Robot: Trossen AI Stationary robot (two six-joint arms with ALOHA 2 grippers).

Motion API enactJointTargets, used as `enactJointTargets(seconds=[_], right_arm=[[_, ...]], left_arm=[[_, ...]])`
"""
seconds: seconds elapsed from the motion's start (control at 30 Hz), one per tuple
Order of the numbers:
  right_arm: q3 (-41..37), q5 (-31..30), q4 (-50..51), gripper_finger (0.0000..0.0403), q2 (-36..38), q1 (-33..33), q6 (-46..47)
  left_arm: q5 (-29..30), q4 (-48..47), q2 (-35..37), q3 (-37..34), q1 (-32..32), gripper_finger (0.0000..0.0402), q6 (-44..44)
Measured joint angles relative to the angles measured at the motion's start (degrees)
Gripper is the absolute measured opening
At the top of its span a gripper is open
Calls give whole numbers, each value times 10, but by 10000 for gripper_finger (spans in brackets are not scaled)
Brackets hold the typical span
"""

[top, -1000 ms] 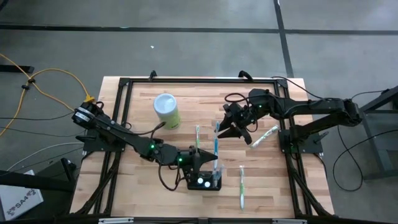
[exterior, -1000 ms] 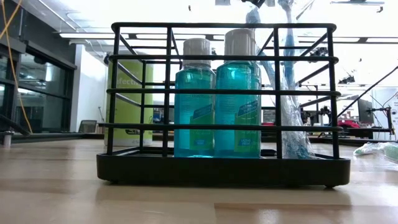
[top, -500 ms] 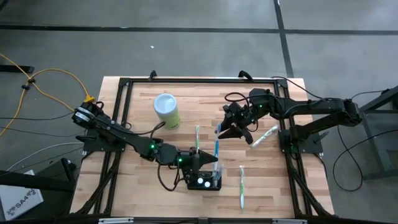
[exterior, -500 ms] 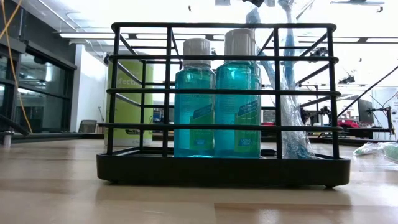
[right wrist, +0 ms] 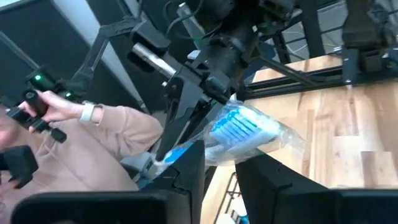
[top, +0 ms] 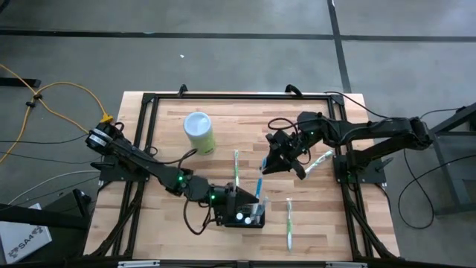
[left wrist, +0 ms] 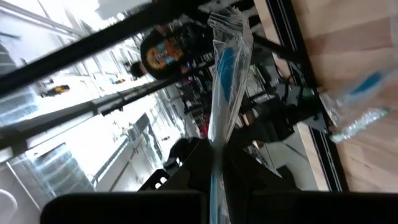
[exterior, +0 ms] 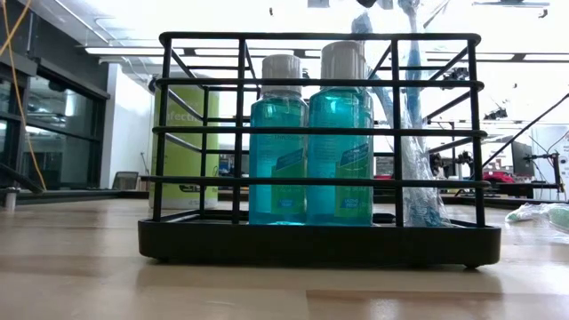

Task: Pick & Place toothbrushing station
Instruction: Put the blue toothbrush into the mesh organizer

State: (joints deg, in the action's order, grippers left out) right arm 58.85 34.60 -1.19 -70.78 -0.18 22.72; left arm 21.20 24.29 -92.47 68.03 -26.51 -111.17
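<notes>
The toothbrushing station (top: 242, 216) is a black wire rack (exterior: 311, 240) near the table's front edge. It holds two blue bottles (exterior: 307, 151). A blue toothbrush in clear wrap (top: 259, 182) stands in the rack, with its head up (exterior: 413, 133). My left gripper (top: 238, 197) is shut on another blue toothbrush well above the rack. My right gripper (top: 265, 165) is closing on the wrapped head. A green toothbrush (top: 236, 167) shows just left of the blue one. My left gripper pinches the wrapped blue toothbrush's handle (left wrist: 216, 163) between its two fingers, coming level from the table's left and lying across it. The brush rises beyond the fingers, its lower end in the air above the rack. My right gripper has the wrapped brush head (right wrist: 233, 134) between its two fingers (right wrist: 193, 165), coming nearly level from the table's right. The clear wrap bulges out past both fingers.
A pale green cylinder (top: 199, 132) stands at the far left. Two more wrapped toothbrushes lie on the table, one at the right (top: 320, 161) and one at the near right (top: 288, 223). A black frame (top: 149, 134) rims the table. A person (right wrist: 93, 143) sits beyond it.
My right gripper has shifted a little toward the near edge and the rack. Its fingers have narrowed around the wrapped head. My left gripper has kept its hold on the toothbrush above the rack.
</notes>
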Motion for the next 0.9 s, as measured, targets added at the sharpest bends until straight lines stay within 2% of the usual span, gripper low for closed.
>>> enactJointTargets(seconds=[0.63,0.9], right_arm=[[0,-52,-8,71,-1,64,-2],[0,-65,-8,71,-1,77,-2]], left_arm=[[-102,4,0,0,-5,9,11],[-104,6,0,0,-3,9,13]])
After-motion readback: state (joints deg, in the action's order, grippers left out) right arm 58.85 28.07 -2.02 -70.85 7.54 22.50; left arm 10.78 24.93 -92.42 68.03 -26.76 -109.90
